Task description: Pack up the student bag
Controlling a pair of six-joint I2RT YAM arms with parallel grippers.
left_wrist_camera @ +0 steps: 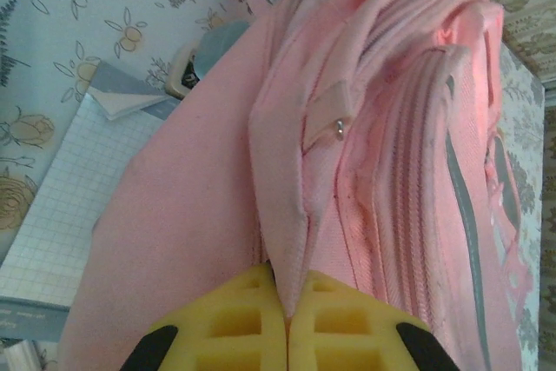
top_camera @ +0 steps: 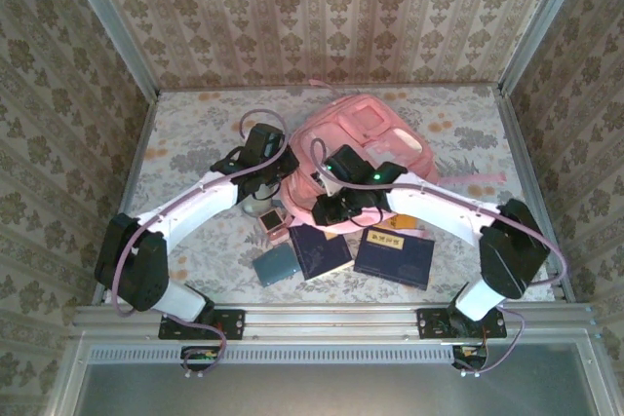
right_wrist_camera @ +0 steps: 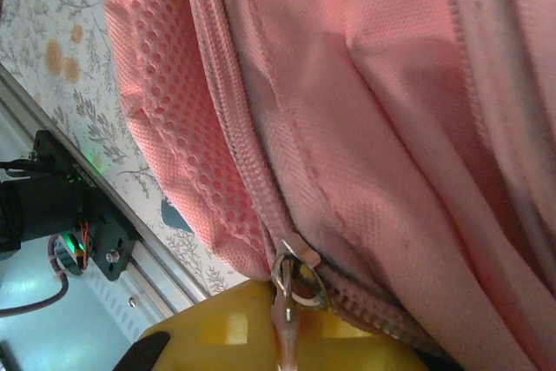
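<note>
— Pink woven fabric, ribbed seams, honeycomb mesh: where is the large soft pink student bag?
— Slumped at the centre of the flowered tablecloth, touching both grippers. The left gripper presses its yellow pads together on a fold of the bag.
— The right gripper?
— Still slightly open around the small pink zipper pull, under the metal slider.
</note>
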